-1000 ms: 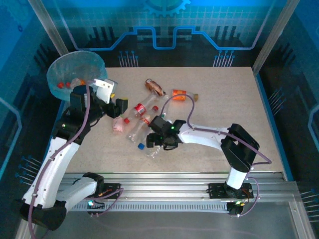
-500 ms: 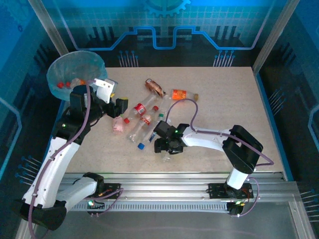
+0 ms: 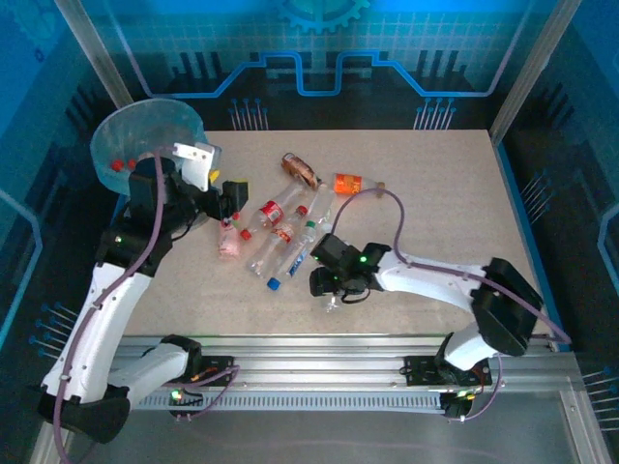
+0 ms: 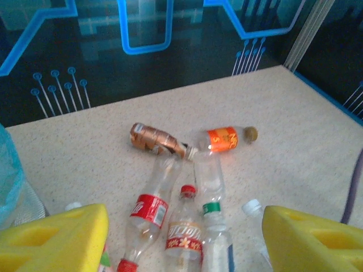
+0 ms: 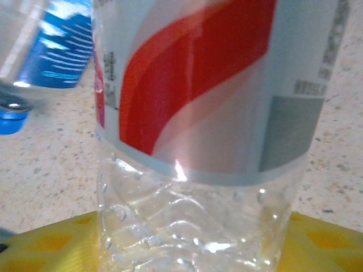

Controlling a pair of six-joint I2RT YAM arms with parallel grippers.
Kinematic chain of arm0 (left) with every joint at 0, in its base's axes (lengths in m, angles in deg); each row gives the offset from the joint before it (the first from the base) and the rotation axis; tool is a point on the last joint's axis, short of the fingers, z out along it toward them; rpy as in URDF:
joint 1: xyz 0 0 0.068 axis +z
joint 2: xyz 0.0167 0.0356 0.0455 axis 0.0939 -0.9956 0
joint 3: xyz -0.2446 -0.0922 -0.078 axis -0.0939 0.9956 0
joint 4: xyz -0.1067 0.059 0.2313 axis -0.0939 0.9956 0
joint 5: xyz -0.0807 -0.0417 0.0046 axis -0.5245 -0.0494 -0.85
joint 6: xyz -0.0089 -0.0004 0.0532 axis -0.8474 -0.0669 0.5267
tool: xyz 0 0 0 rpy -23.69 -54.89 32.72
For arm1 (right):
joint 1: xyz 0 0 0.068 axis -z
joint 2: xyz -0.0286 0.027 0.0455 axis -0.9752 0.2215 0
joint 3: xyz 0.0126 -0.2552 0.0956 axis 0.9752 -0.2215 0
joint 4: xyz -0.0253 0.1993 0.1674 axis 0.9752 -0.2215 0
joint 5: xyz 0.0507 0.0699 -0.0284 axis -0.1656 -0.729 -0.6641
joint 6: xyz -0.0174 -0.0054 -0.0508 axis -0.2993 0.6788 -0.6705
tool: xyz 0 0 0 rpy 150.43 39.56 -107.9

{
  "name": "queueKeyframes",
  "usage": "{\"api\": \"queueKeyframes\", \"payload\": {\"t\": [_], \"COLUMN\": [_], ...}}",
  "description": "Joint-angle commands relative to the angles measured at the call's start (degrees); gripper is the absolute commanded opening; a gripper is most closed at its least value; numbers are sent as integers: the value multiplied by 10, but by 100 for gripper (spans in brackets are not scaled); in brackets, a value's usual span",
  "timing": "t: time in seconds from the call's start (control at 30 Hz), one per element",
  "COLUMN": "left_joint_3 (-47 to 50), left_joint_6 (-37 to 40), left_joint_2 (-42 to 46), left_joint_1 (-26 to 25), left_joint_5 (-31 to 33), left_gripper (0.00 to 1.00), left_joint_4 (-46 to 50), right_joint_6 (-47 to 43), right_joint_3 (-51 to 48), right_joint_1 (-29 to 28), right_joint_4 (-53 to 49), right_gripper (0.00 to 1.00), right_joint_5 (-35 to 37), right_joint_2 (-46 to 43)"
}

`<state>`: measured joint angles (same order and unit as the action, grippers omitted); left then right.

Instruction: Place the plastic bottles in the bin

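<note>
Closing on a red-labelled bottle [image 5: 198, 141], the right claw [image 5: 193, 246] sits mostly cropped.

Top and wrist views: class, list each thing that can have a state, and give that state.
Left end effector: open, empty.
Right end effector: closing on the red-and-white bottle.
Red-and-white bottle: between the pads.
Brown bottle: crushed, lying on its side.
Orange bottle: lying on its side, capped.
Bin: upright, open, some bottles inside.
</note>
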<state>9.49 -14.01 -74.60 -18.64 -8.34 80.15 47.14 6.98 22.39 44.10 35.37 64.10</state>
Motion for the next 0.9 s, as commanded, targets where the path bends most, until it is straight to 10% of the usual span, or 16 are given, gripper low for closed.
{"api": "queueKeyframes", "payload": {"t": [0.0,0.47,0.87], "left_joint_3": [-39,-69,-46], "left_joint_6": [-49,-177,-251], "left_joint_2": [-12,-84,-73], "left_joint_1": [-4,-24,-70], "left_joint_5": [-56,-367,-407], "left_gripper": [73,74,65], "left_joint_4": [7,-36,-134], "right_joint_6": [-67,-328,-348], "right_joint_3": [-20,1,40], "right_joint_1": [-10,-8,-11], "right_joint_4": [19,186,202], "right_gripper": [67,65,64], "right_joint_5": [30,-88,-150], "right_joint_2": [-69,-264,-268]}}
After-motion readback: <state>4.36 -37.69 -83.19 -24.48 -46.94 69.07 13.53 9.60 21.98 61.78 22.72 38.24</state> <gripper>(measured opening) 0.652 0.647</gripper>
